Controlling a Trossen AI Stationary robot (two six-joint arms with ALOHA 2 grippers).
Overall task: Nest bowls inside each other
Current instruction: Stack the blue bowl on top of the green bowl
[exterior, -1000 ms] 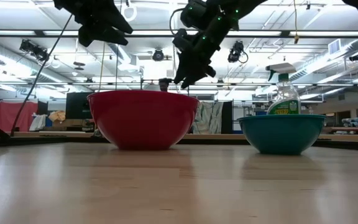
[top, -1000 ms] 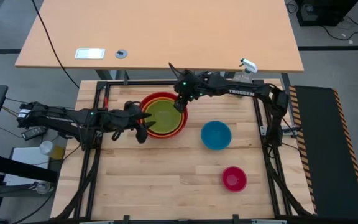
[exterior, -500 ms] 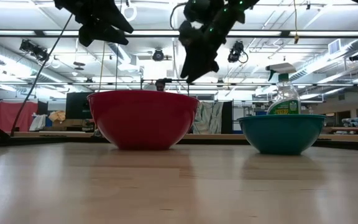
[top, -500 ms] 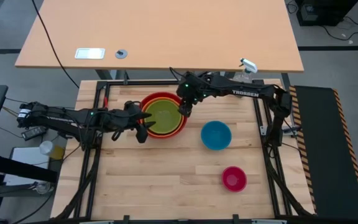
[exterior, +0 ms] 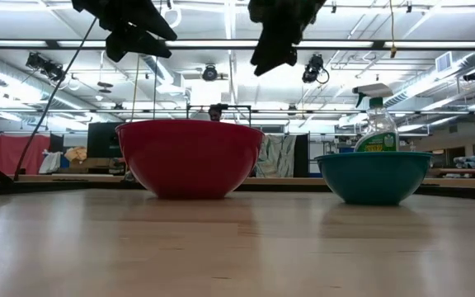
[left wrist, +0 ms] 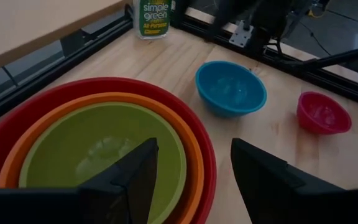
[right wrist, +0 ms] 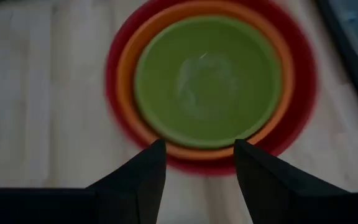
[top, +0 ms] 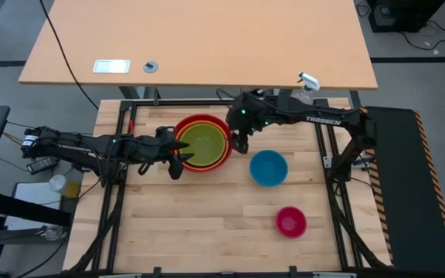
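Three bowls are already nested – the green bowl (top: pixel 204 143) sits in the orange bowl (top: pixel 187 132), which sits in the red bowl (top: pixel 221 161), far on the surface (top: pixel 207 224). Two are left: the blue bowl (top: pixel 269 167) just right of the stack and the pink bowl (top: pixel 290 222) nearer, both apart. My right pincer (top: pixel 242 144) hangs open and empty between stack and blue bowl; my left pincer (top: pixel 181 157) waits open at the stack's left rim. The spray bottle (left wrist: pixel 154 17) reads "simple green"; my right arm reads "TROSSEN".
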